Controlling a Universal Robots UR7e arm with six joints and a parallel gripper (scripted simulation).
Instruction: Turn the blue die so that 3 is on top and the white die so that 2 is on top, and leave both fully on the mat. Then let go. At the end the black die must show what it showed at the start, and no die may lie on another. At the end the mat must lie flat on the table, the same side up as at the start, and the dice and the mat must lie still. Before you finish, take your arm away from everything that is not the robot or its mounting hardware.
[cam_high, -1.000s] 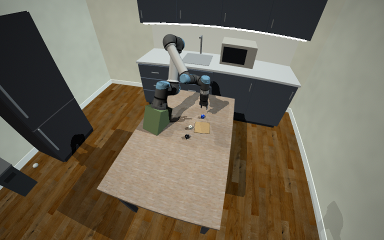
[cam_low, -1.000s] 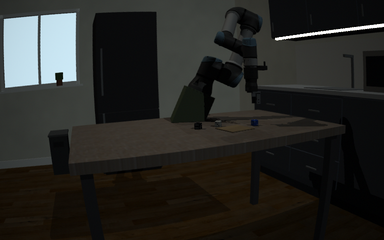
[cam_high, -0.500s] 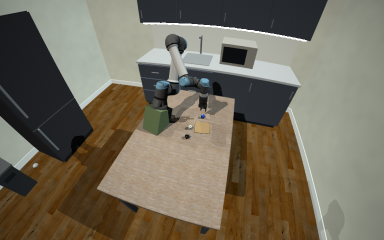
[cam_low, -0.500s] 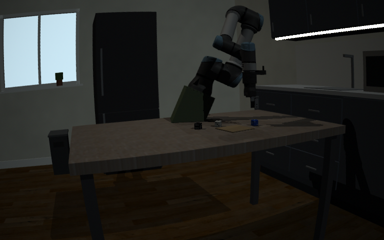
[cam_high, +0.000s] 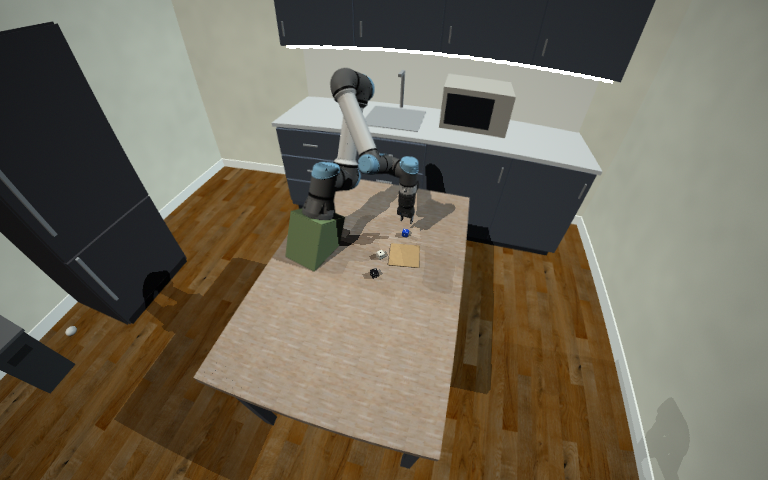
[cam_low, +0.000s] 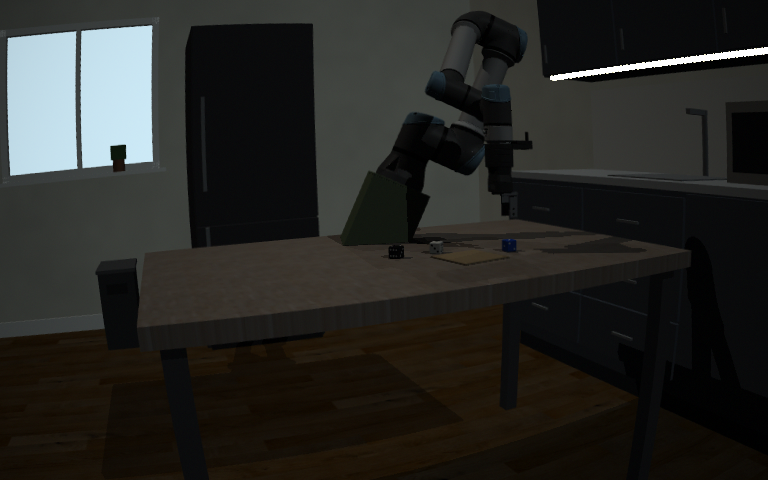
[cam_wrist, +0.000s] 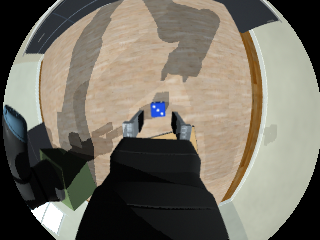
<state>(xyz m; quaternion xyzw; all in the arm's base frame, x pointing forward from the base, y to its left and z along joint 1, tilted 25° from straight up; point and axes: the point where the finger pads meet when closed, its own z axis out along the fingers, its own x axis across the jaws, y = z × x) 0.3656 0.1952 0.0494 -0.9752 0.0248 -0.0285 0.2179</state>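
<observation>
The blue die (cam_high: 405, 232) (cam_low: 508, 244) (cam_wrist: 158, 109) lies on the bare table just beyond the mat's far edge, with three white pips on its top face in the wrist view. The tan mat (cam_high: 404, 255) (cam_low: 470, 257) lies flat with nothing on it. The white die (cam_high: 381, 253) (cam_low: 436, 246) sits just off the mat's left edge. The black die (cam_high: 373, 273) (cam_low: 395, 251) lies on the table in front of the white one. My gripper (cam_high: 405, 218) (cam_low: 508, 211) (cam_wrist: 157, 117) is open and empty, pointing straight down a little above the blue die.
The arm's green base block (cam_high: 310, 242) (cam_low: 376, 216) stands at the table's left edge near the dice. The table's right edge (cam_high: 459, 266) is close to the mat. A kitchen counter with sink and microwave (cam_high: 476, 104) runs behind the table.
</observation>
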